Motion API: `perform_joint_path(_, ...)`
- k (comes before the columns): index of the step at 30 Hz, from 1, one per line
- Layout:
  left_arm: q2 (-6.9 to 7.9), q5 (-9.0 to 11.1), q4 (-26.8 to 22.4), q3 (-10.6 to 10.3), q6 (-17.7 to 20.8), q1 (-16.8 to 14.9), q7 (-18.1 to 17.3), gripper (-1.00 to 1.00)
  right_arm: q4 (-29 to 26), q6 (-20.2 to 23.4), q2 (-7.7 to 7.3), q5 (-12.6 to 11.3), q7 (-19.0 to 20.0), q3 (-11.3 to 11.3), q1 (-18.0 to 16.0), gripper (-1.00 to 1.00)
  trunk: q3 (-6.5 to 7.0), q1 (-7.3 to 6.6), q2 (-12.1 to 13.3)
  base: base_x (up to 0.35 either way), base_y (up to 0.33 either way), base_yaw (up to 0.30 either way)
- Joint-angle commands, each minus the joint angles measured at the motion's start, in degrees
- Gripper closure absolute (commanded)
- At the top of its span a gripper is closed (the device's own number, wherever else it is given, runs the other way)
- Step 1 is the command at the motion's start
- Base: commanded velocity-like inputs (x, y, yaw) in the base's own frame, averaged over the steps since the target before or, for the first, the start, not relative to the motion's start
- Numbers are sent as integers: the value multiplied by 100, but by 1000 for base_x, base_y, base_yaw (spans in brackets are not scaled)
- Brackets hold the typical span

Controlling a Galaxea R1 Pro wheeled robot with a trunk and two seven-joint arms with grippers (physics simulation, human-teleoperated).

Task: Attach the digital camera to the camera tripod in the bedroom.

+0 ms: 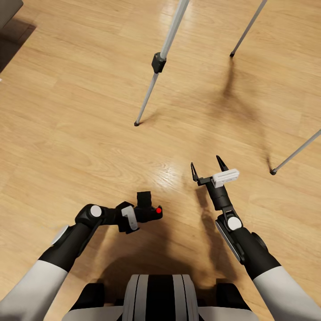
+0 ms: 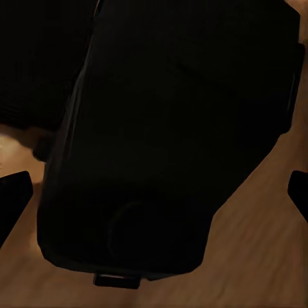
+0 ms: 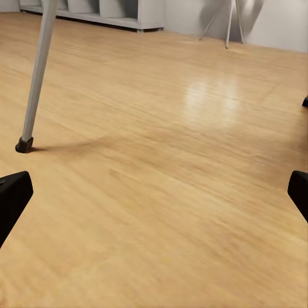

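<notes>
While the camera (image 1: pixel 149 209) is held clenched in the left claw (image 1: pixel 141 213), low in front of the robot's trunk with its red button facing the right arm, the tripod (image 1: pixel 161 60) is seen standing ahead on the wood floor (image 1: pixel 67 133), beyond both arms. Three silver legs are spread there: one foot lands ahead of the left claw, one further off, one out to the robot's right. The head of the tripod lies above the head view's upper edge, so the mounting point cannot be judged. In the left wrist view the camera's dark body (image 2: pixel 173 141) is pressed close to the lens. The right claw (image 1: pixel 208 169) is spread wide and holds nothing, pointing forward toward the legs. The camera would likely have to be carried forward and upward; the left arm already bears it.
</notes>
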Motion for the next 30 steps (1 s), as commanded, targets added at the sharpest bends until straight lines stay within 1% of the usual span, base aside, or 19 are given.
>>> perform_joint_path(1, -5, -6, -7, -15, 60, -3, -4, -100, 1, -7, -6, 19, -55, 21, -4, -100, -3, -1, -1, 0, 0, 0)
perform_joint_path(10, -108, -6, 130, -42, 61, -3, 239, -100, 1, -12, -10, 19, -55, 20, -4, -100, -3, -1, -1, 0, 0, 0)
perform_joint_path(13, -142, -6, 141, -47, 63, -3, 258, -100, 1, -12, -9, 19, -55, 19, -4, -100, -3, -1, -1, 0, 0, 0)
perform_joint_path(17, -249, -6, 144, -51, 67, -3, 276, -100, 1, -13, -9, 19, -55, 20, -4, -100, -3, -1, -1, 0, 0, 0)
perform_joint_path(23, -305, -7, 151, -52, 68, -10, 279, -100, 1, -13, -9, 19, -55, 19, -4, -100, -3, -1, -1, 0, 0, 0)
perform_joint_path(26, -310, -6, 151, -52, 68, -15, 279, -100, 1, -13, -9, 19, -55, 21, -4, -100, -3, -1, -1, 0, 0, 0)
perform_joint_path(27, -311, -6, 152, -50, 68, -16, 279, 100, 1, -13, -8, 19, -55, 21, -4, -100, -3, -1, -1, 0, 0, 0)
perform_joint_path(30, -311, -6, 149, -51, 68, -19, 279, 100, 1, -13, -6, 19, -55, 22, -4, -100, -3, -1, -1, 0, 0, 0)
